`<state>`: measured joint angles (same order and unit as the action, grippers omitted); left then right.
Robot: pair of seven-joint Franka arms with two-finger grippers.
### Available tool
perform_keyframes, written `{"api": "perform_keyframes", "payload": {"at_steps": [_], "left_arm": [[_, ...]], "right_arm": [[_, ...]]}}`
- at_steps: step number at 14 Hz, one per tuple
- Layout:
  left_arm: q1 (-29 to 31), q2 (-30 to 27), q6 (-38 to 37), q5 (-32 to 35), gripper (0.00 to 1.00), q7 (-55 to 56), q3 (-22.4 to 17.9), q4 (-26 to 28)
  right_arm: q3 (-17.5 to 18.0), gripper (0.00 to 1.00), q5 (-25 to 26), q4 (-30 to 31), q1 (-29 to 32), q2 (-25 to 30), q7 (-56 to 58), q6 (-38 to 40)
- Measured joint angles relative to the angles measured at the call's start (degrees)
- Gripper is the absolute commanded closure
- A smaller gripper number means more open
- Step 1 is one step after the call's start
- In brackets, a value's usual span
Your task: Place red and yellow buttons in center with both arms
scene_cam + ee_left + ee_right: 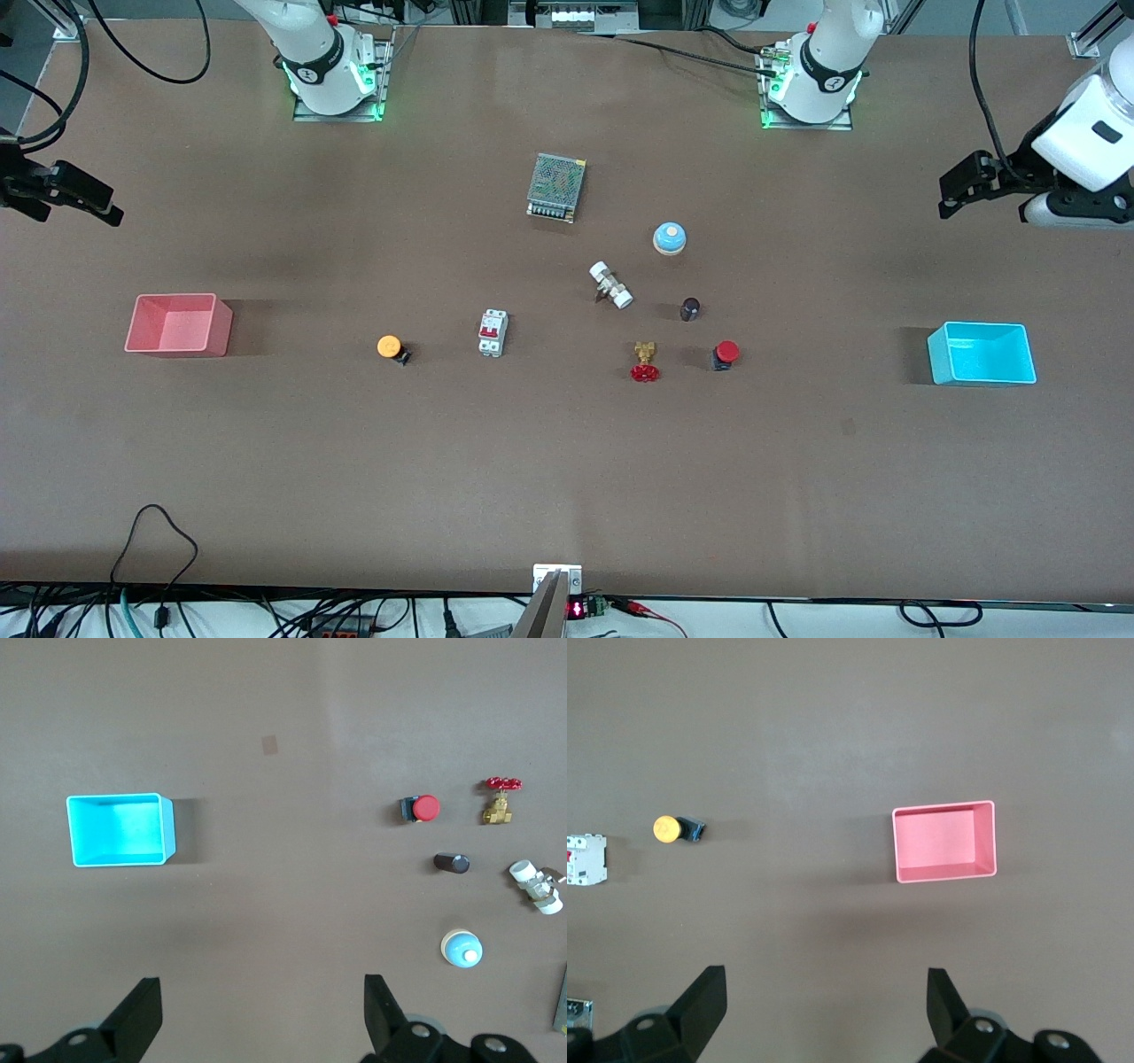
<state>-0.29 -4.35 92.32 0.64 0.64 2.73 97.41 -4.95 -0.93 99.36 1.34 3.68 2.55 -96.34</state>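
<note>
Brown and matte, the surface (567, 461) in front of you carried two open bins, one at each end. At the right arm's end sat the pink bin (178, 324), and you could see only its bare pink floor. At the left arm's end sat the light-blue bin (982, 353), likewise showing just its own floor.

Your two buttons lay on the surface outside both bins. The yellow button (391, 346) lay tipped on its side between the pink bin and a white circuit breaker (493, 333). The red button (725, 354) rested just beside a brass valve (645, 361), toward the left arm's end from it, with a small dark cylinder (690, 308) near it.

Your left claw (970, 184) hung in the air with its fingers (139, 1014) spread wide, over the surface near the blue bin. Your right claw (66, 195) hung equally wide apart over the surface near the pink bin, gripping nothing.
</note>
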Motion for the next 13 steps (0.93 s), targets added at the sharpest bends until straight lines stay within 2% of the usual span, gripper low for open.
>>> {"api": "perform_keyframes", "payload": {"at_steps": [13], "left_arm": [[-0.1, 2.9, -1.5, 0.0, 0.0, -2.7, -0.3, -3.6]], "right_arm": [[0.1, 0.0, 0.2, -0.1, -0.1, 1.0, 0.0, 1.2]]}}
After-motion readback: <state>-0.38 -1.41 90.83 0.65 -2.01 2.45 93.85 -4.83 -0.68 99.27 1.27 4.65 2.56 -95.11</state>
